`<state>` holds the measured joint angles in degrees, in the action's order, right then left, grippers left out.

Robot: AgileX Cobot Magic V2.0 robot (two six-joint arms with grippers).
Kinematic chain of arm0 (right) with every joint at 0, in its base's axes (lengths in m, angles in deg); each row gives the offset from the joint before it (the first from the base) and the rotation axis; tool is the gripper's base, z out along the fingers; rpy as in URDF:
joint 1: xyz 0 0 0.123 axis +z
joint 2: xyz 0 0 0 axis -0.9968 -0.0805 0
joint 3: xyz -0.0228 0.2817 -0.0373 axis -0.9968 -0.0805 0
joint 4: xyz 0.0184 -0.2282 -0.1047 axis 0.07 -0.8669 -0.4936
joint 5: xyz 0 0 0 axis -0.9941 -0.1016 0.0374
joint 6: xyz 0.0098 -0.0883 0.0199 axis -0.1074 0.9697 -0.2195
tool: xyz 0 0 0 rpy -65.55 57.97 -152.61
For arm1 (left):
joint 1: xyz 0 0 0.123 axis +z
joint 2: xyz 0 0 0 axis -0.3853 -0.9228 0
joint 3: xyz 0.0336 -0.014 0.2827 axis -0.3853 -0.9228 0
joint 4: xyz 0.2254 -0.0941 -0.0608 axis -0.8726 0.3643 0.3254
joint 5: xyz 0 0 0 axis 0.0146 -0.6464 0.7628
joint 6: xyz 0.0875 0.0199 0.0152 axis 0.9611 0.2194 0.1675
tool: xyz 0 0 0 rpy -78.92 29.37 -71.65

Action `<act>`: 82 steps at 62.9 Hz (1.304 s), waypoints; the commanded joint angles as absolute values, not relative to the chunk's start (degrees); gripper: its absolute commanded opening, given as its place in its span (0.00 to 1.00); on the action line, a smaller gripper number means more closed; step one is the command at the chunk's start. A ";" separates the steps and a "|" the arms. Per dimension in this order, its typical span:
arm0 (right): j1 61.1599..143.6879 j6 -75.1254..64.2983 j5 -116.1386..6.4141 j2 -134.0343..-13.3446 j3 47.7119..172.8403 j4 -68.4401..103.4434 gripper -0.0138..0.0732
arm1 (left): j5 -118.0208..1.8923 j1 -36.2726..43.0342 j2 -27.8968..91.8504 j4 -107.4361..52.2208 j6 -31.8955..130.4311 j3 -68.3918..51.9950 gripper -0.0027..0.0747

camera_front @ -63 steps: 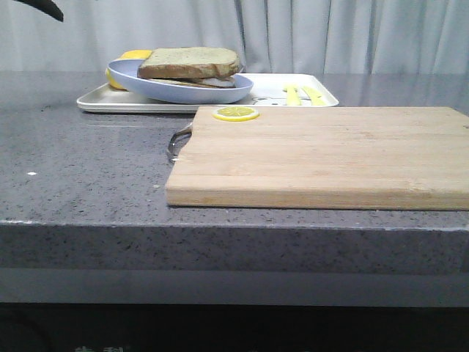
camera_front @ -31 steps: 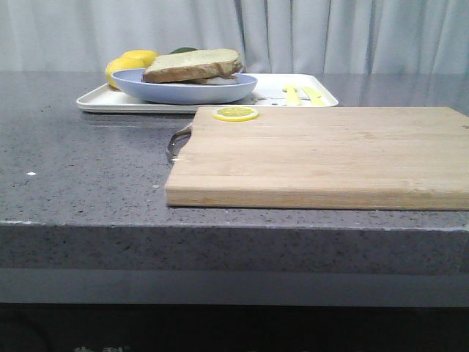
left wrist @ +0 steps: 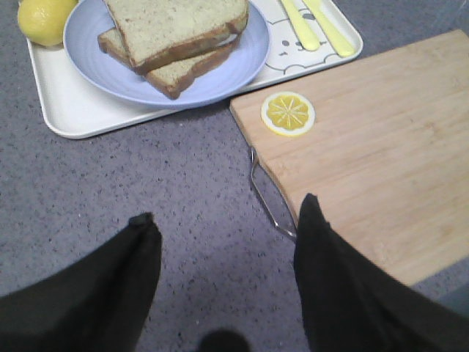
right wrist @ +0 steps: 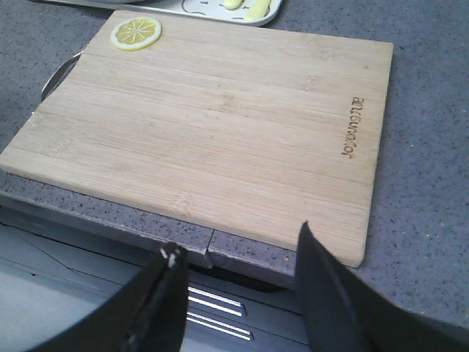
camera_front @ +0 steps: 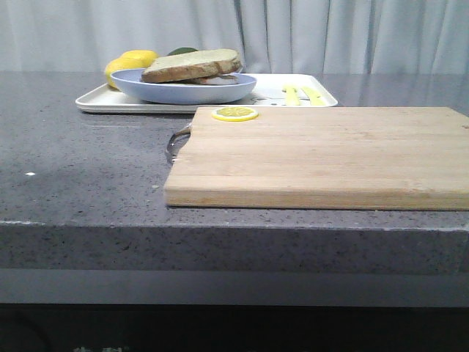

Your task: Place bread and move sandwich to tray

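1. On my front feed the sandwich (camera_front: 192,66) sits on the pale blue plate (camera_front: 183,88), and the plate stands on the white tray (camera_front: 110,103) at the far left of the grey counter (camera_front: 80,176)
2. My left wrist feed shows the top bread slice (left wrist: 176,26) lying askew over the lower slice, with a lemon (left wrist: 44,18) on the tray just beside the plate
3. The left gripper (left wrist: 223,227) hangs over bare counter near the cutting board's metal handle (left wrist: 267,202); I see its fingers spread wide with nothing between them
4. The right gripper (right wrist: 238,253) hovers over the near edge of the wooden cutting board (right wrist: 220,125), fingers wide apart and holding nothing
5. A lemon slice (right wrist: 135,32) lies on the board's far corner, close to the tray
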<state>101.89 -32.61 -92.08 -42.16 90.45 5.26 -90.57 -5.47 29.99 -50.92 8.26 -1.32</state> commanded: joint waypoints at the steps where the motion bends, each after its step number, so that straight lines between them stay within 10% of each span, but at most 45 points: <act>1: 101.49 -32.22 -88.44 -42.46 91.89 5.05 0.59 | -82.88 -6.29 37.14 -51.15 8.50 -7.36 0.56; 42: 101.49 -32.22 -88.55 -42.46 91.89 5.12 0.58 | -78.76 -6.29 59.25 -51.74 8.50 -26.21 0.55; 59: 101.49 -32.22 -88.70 -42.46 91.89 5.12 0.08 | -78.76 -6.29 59.25 -51.74 8.50 -26.21 0.13; 82: 101.49 -32.22 -88.70 -42.46 91.89 5.12 0.08 | -78.76 -6.29 59.25 -51.74 8.50 -26.21 0.01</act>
